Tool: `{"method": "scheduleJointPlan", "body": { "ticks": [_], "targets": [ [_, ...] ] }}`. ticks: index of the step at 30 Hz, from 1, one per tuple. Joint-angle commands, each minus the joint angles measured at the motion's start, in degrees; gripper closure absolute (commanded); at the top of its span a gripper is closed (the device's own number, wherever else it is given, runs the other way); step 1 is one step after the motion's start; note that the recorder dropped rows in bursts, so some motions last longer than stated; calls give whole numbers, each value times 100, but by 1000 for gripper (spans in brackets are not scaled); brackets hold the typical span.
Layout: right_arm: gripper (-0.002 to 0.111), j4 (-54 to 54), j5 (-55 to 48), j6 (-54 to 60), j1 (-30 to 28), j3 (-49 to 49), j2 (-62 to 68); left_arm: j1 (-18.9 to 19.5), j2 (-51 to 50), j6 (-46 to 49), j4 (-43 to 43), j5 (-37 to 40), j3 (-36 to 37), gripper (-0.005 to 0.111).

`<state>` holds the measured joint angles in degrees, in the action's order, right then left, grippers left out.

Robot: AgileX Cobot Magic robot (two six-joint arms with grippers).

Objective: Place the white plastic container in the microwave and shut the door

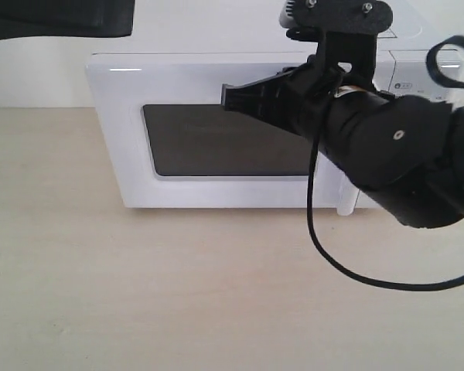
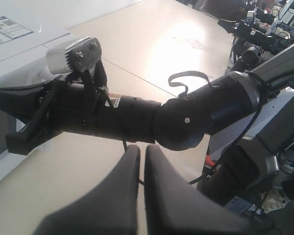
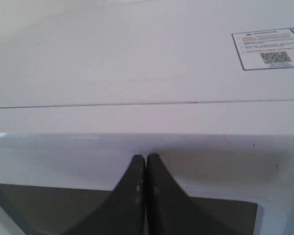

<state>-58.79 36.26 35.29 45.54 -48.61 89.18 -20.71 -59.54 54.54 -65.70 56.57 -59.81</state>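
Exterior view, and straight to the black right gripper (image 1: 226,98): jaws together, tips level with the upper band of the white door with a dark rectangular window (image 1: 216,143), pointing along its face towards the hinge side. Looks flush with the white countertop microwave (image 1: 112,85), so judged closed or as good as.

Over to the right wrist view: same gripper (image 3: 145,157), nothing between the jaws, right against the door's top edge, blue-bordered warning sticker (image 3: 267,48) on the microwave top beyond. No sign of the rectangular white plastic container in any view. Not on the pale wooden table (image 1: 178,301), so presumably inside behind that dark glass, though impossible to confirm.

Left wrist view now: black left gripper (image 2: 141,152), jaws pressed together too, holding nothing, hanging well back and looking across at the right arm (image 2: 137,120). Nearer by far: the right.

Door's long axis running across the front, vertical white bar handle (image 1: 345,202) at the far end from the tips, partly behind the right arm. For any last nudge, push straight in, nearer the handle side than the hinge.
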Motion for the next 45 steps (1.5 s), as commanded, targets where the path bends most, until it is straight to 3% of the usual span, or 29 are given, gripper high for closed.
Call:
{"method": "scheduleJointPlan", "body": {
  "ticks": [1,7,20,23,34,38,40,45],
  "targets": [
    [108,48,-525,370,-38,-46,-547,-49,53,-29,-6,271,-23,102],
    [108,48,-942,559,-38,-46,-1132,-49,275,-29,-232,723,80,102],
    [108,48,-1121,559,-38,-46,-1191,-49,1897,-86,-839,367,1257,102],
    [108,48,-1020,559,-38,-46,-1191,-49,2159,-86,-1368,343,1517,102],
    [108,48,-1020,559,-38,-46,-1191,-49,2214,-55,-1406,462,1654,102],
    [108,48,-1020,559,-38,-46,-1191,-49,2398,-242,-49,135,836,102],
    [108,48,-1020,559,-38,-46,-1191,-49,2544,-316,238,-34,580,102],
    [108,48,-1020,559,-38,-46,-1191,-13,3135,-587,1267,-372,352,102]
  ]
}}
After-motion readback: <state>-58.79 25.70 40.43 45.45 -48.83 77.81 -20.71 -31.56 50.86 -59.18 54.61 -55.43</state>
